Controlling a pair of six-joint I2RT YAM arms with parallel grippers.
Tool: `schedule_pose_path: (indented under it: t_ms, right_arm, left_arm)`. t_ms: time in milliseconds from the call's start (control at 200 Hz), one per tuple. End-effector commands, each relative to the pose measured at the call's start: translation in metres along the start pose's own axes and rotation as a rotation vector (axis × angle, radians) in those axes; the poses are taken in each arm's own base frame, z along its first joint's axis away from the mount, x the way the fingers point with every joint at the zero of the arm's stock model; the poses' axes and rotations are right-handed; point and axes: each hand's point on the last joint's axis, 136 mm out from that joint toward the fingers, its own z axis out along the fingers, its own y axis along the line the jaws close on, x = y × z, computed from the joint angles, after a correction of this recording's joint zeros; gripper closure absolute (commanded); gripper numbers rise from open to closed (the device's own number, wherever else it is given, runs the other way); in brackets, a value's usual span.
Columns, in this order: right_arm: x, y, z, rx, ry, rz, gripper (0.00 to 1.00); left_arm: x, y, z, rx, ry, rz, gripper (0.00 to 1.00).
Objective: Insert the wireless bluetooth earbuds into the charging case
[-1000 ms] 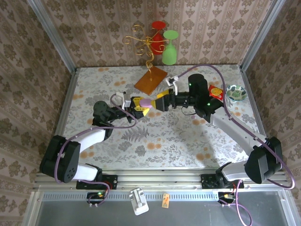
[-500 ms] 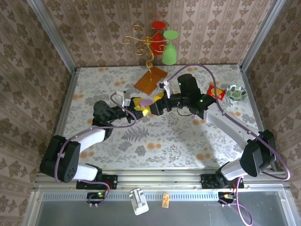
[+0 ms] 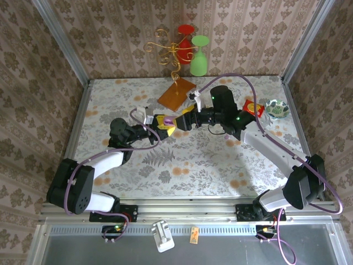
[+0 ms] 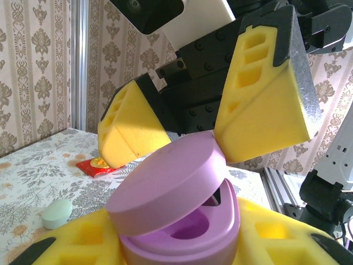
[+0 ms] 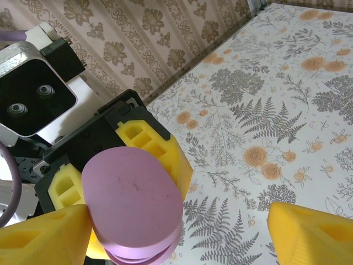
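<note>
The purple charging case (image 4: 182, 221) sits between the yellow foam pads of my left gripper (image 4: 176, 245), which is shut on its base. Its lid (image 4: 165, 182) is tilted partly up, and the one socket I can see under it looks empty. The earbuds are hidden. My right gripper (image 5: 176, 237) is open and straddles the lid (image 5: 132, 204) from above, one pad (image 5: 44, 234) close beside the lid and the other (image 5: 314, 232) well clear. From the top, the case (image 3: 169, 120) hangs above the table where the two grippers meet.
An orange board (image 3: 176, 93) lies behind the grippers, below a gold wire stand with red and green glasses (image 3: 192, 52). A red packet (image 3: 252, 107) and a small bowl (image 3: 277, 108) sit at the right. A pale green pebble (image 4: 57, 213) lies on the table.
My right gripper has moved only slightly, down and sideways, and its jaws have narrowed a little. The left gripper has kept its hold and barely moved.
</note>
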Motion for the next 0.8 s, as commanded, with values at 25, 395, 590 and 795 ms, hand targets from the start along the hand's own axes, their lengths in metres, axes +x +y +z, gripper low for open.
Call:
schedule_pose_path:
  t_ms: [25, 395, 590, 795]
  right_arm:
    - [-0.008, -0.028, -0.004, 0.121, -0.041, 0.009, 0.19]
    - [-0.009, -0.019, -0.004, 0.078, -0.040, -0.076, 0.33]
    - [-0.002, -0.006, -0.006, 0.041, -0.016, -0.155, 0.32]
    - [0.005, 0.000, -0.007, 0.014, 0.011, -0.204, 0.44]
  left_arm:
    - [-0.018, -0.032, 0.000, 0.113, -0.026, 0.101, 0.95]
    - [-0.019, -0.034, 0.002, 0.128, -0.027, 0.103, 0.95]
    - [-0.021, -0.031, 0.002, 0.112, -0.033, 0.104, 0.94]
    - [-0.022, -0.030, 0.004, 0.119, -0.033, 0.103, 0.94]
